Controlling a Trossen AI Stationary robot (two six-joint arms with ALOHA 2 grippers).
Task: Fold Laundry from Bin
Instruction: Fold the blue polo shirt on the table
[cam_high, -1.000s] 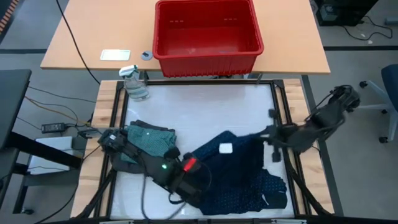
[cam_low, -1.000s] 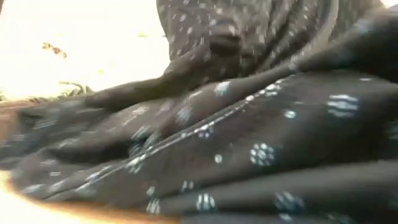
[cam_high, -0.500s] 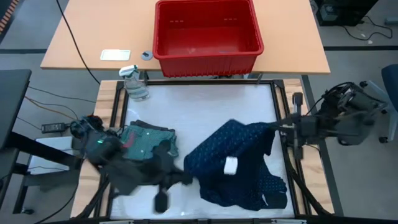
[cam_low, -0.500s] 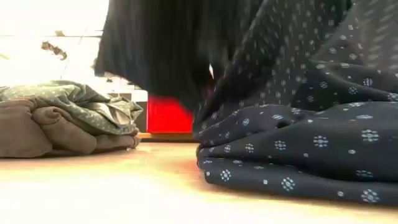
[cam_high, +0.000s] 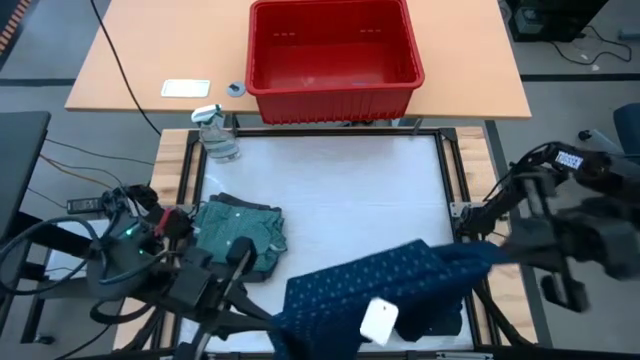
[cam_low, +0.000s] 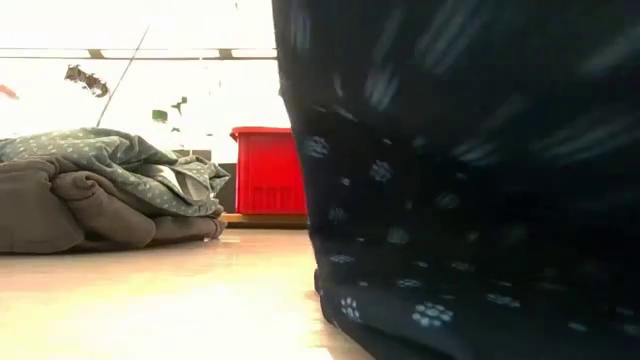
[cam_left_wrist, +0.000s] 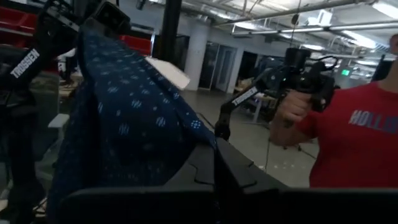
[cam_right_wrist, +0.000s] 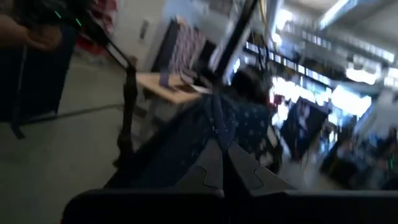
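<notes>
A navy dotted garment (cam_high: 385, 290) of the laundry hangs stretched between my two grippers above the table's near edge, a white label (cam_high: 380, 320) showing on it. My left gripper (cam_high: 278, 318) is shut on its left end, my right gripper (cam_high: 478, 255) on its right end. A folded pile of teal-green dotted and grey-brown pieces (cam_high: 240, 235) rests flat on the white mat at the left. The red bin (cam_high: 335, 60) stands on the wooden table beyond. My left gripper pinches a bunched edge (cam_left_wrist: 200, 140) of the navy garment between its two shut fingers, pointing about level. The cloth runs away from them toward the other arm, drawn fairly taut. My right gripper pinches a gathered bunch (cam_right_wrist: 219, 121) of the garment's other end between its shut fingers, pointing about level. The cloth hangs below the hold, and its lower part (cam_low: 430, 312) lies on the table.
A spray bottle (cam_high: 215, 135) stands at the mat's far left corner. A white card (cam_high: 185, 88) lies on the wooden table beside the bin. A person in a red shirt (cam_left_wrist: 348, 124) stands in the room beyond, holding a device.
Both grippers have risen and swung toward the near edge, the right one also toward the right, both tipping up to about level. The navy garment has been lifted off the mat and drawn out between them; its lower part stays on the table.
</notes>
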